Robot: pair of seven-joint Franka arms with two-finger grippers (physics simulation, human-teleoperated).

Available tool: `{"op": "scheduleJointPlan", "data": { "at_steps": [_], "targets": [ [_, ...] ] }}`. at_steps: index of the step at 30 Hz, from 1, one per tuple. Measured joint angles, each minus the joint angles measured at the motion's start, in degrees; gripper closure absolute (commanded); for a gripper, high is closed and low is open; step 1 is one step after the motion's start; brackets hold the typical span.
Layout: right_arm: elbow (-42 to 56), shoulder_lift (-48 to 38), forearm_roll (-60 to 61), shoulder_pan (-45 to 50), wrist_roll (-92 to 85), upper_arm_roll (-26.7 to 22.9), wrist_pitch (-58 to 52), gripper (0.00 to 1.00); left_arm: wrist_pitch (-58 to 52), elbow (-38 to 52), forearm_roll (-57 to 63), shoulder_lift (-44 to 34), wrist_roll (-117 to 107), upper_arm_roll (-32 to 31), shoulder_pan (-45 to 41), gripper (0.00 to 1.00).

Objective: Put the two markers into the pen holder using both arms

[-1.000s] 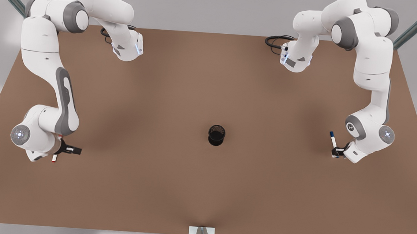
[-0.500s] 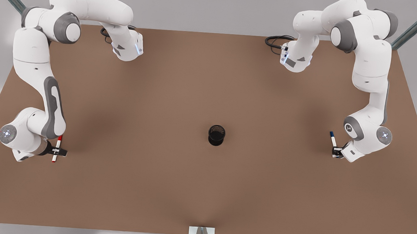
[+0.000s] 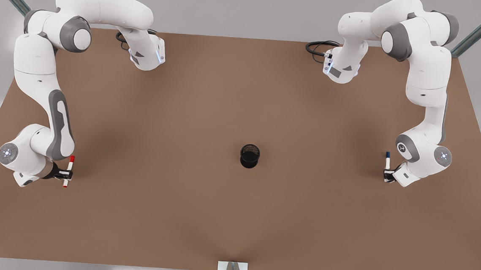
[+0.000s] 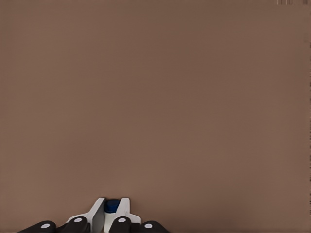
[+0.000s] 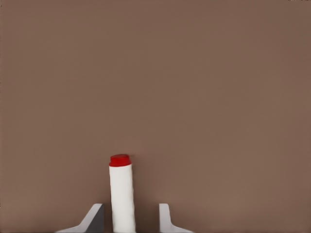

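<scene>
At front view's left, right gripper (image 3: 66, 174) stands open round red-capped white marker (image 3: 68, 171), so it may slip; left gripper (image 3: 386, 175) seemingly clamps blue-capped white marker (image 3: 387, 161); black mesh pen holder (image 3: 249, 155) well apart.

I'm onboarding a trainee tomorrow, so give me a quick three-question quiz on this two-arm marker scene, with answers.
1. True or false: the pen holder already contains a marker.
2. The left gripper is shut on a marker whose cap is: A green, B blue, C black.
3. Fill in: the right gripper straddles the red-capped marker with its fingers ___.
Key: 1 false; 2 B, the blue-capped marker; 3 open.
</scene>
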Motion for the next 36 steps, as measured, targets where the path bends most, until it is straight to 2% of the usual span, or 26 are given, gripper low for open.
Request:
{"op": "scheduleJointPlan", "data": {
  "at_steps": [1, 3, 8, 11, 12, 16, 22, 29, 32, 36],
  "targets": [
    [0.0, 0.0, 0.0, 0.0, -0.3, 0.1, 0.0, 0.54, 0.0, 0.0, 0.0, 0.0, -0.1, 0.0, 0.0, 0.79],
    [0.0, 0.0, 0.0, 0.1, -0.9, 0.1, 0.1, 0.58, 0.0, 0.0, 0.1, 0.0, -0.4, 0.0, 0.0, 0.79],
    [-0.4, 0.0, -0.1, 0.1, -2.0, 0.1, 1.0, 0.64, -0.8, 0.3, 0.2, -2.3, -1.5, 0.0, -0.8, 0.79],
    [-0.3, -0.1, 0.2, 0.2, -2.7, 0.1, 1.2, 0.77, -2.0, 1.2, 0.2, -4.2, -2.3, -0.1, -1.3, 0.79],
    [-0.3, -0.1, 0.3, 0.3, -3.0, 0.1, 1.2, 0.79, -2.7, 2.2, 0.2, -5.2, -2.6, -0.2, -1.5, 0.79],
    [1.5, -0.8, 0.4, 1.7, -4.0, 0.6, 0.4, 0.79, -9.7, 10.6, -5.6, -10.0, -4.1, -6.3, -1.8, 0.79],
    [12.9, -6.0, 0.4, 6.1, -4.6, 6.2, -9.7, 0.79, -18.1, 16.3, -16.1, -11.5, -7.7, -20.6, -4.1, 0.79],
    [13.6, -13.3, 0.4, 9.1, -2.2, 15.3, -18.5, 0.79, -14.4, 29.3, -24.1, -4.8, -13.5, -22.9, -17.4, 0.79],
    [13.6, -14.2, 0.4, 9.1, -0.9, 17.9, -20.5, 0.79, -8.9, 30.9, -25.3, -2.9, -14.4, -24.9, -21.5, 0.79],
    [13.5, -14.5, 0.4, 8.8, 0.6, 18.3, -22.1, 0.79, -3.6, 26.9, -27.2, -3.8, -13.9, -25.6, -23.1, 0.79]
  ]
}}
